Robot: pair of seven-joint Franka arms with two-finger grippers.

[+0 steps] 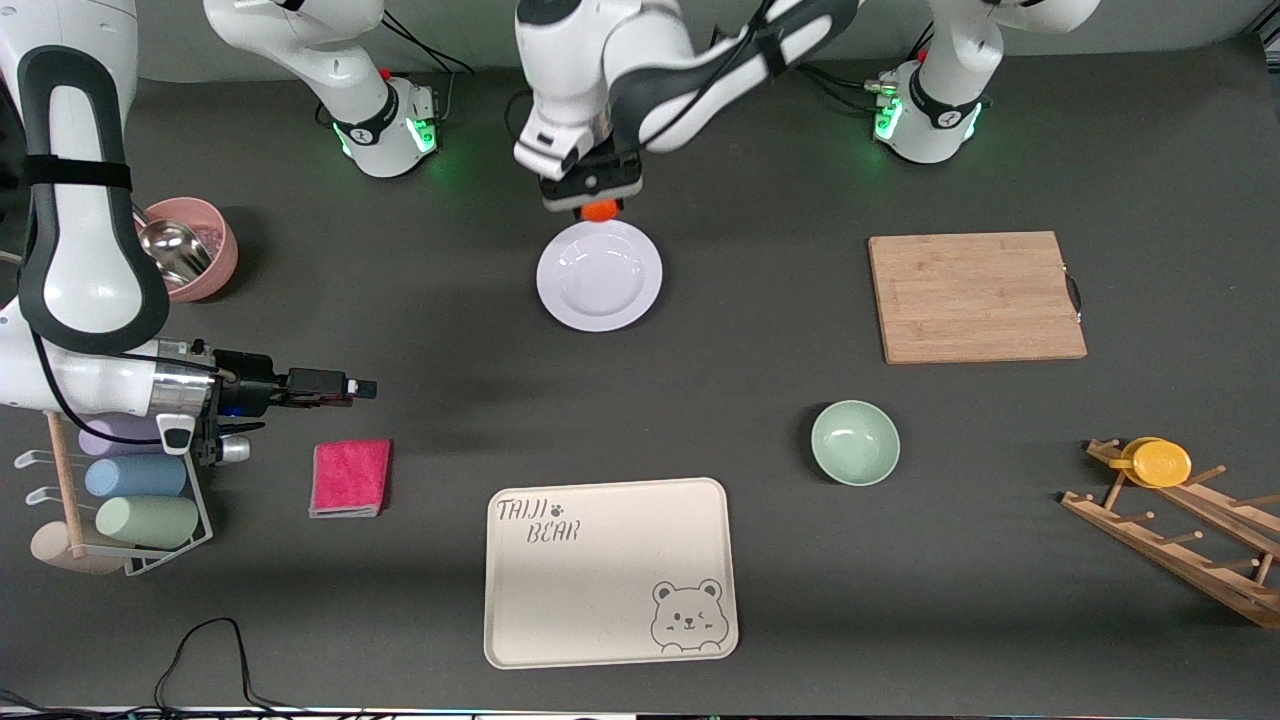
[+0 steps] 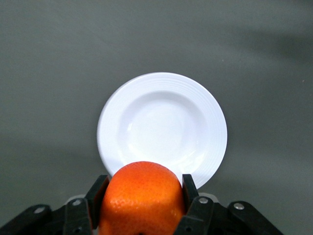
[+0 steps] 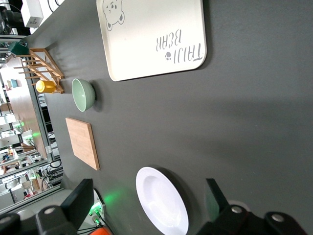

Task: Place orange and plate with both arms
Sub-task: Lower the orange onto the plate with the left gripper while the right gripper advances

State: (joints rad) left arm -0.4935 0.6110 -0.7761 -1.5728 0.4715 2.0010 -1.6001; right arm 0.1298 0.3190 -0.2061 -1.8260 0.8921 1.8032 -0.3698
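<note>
The orange (image 2: pixel 142 198) is clamped between the two black fingers (image 2: pixel 190 193) of the left gripper (image 1: pixel 591 197), seen at the bottom centre of the left wrist view and as a small orange patch at the upper centre of the front view. The fruit is held in the air over the rim of the plate (image 1: pixel 600 276), at the edge toward the robots' bases; the plate itself lies bare on the dark table (image 1: pixel 760 330), upper centre of the front view. The right gripper (image 1: pixel 345 387) is seen at the middle left of the front view, its fingers (image 3: pixel 80 200) spread wide with nothing between them, hovering above the table near the pink cloth (image 1: pixel 350 477). The cream bear tray (image 1: pixel 610 570) lies at the lower centre, and the mint-green bowl (image 1: pixel 855 442) right of centre.
</note>
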